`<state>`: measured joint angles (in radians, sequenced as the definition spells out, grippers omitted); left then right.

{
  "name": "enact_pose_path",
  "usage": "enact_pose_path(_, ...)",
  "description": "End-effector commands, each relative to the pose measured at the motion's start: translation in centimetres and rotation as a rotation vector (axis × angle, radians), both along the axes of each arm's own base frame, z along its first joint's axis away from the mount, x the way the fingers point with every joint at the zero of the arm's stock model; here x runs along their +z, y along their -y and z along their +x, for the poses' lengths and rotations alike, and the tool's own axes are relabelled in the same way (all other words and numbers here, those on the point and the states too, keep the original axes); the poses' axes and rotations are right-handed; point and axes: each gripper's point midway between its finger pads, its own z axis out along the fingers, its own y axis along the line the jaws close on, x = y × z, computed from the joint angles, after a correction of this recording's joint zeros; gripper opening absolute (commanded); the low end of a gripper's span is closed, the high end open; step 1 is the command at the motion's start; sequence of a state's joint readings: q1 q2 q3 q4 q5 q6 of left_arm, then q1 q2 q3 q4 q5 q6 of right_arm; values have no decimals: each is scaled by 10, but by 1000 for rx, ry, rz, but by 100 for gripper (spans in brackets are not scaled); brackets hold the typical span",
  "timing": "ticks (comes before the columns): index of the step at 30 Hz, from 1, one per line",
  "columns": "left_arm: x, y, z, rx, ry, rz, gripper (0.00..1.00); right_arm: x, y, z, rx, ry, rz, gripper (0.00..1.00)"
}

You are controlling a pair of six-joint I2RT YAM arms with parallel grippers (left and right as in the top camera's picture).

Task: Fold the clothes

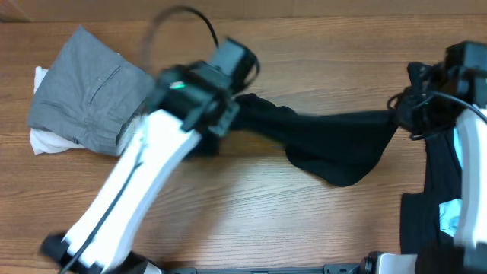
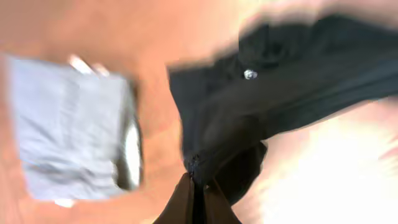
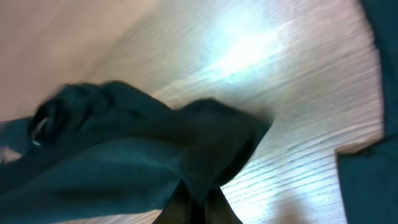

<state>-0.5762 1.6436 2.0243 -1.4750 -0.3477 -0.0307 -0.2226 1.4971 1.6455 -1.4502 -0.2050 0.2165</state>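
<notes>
Left wrist camera: at the bottom edge, my left hand (image 2: 198,186) has its two fingers pressed together on a pinch of the black garment (image 2: 298,81). The cloth rises from the fingertips and spreads ahead and to the hand's right, blurred. It carries one small round white mark (image 2: 250,74) that no other view shows. Farther out, to the hand's left, a folded grey garment (image 2: 68,130) lies flat on the wooden worktop (image 2: 155,37), apart from the black cloth.

Right wrist camera: my right hand (image 3: 199,208) is likewise clamped, fingers together on a bunched edge of the same garment, which looks dark teal in this light. Thick folds run from the fingertips off to the hand's left. Beyond them is pale worktop under glare. At the hand's far right is the edge of a second dark garment (image 3: 379,180).

Overhead camera: only here do I see the whole arrangement. The black garment stretches as a band between the two hands, its widest fold bulging out nearer the right hand. Both sets of fingers are hidden under the wrist housings, so the grip reads only from the wrist cameras. The grey garment sits near the left hand on its outer side, resting on a piece of white cloth (image 1: 46,141). Beside the right arm, the second dark garment shows a light-blue patch (image 1: 449,217). A black cable (image 1: 183,15) arcs beyond the left wrist.
</notes>
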Motion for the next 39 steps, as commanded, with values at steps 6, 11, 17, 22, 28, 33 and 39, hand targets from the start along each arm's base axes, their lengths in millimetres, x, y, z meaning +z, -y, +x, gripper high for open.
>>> enact_pose_path(6, 161, -34, -63, -34, 375, -252, 4, 158, -23, -54, 33, 441, -41, 4)
enact_pose_path(11, 211, -46, -117, -144, 517, -373, 4, 217, -38, -94, 57, 606, -52, 4)
enact_pose_path(17, 260, -67, -191, -311, 693, -554, 4, 279, -51, -140, 23, 847, -50, 4)
enact_pose_path(22, 259, -84, -206, -289, 718, -554, 4, 285, -64, -145, 70, 871, 10, 4)
enact_pose_path(28, 223, -74, -159, -177, 589, -400, 4, 271, -61, -129, 66, 805, 30, 4)
enact_pose_path(33, 190, -24, -66, -158, 511, -206, 4, 244, -43, -54, 59, 685, 39, 4)
enact_pose_path(39, 122, 19, 76, -156, 409, -108, 4, 184, -26, 76, 86, 551, 84, 4)
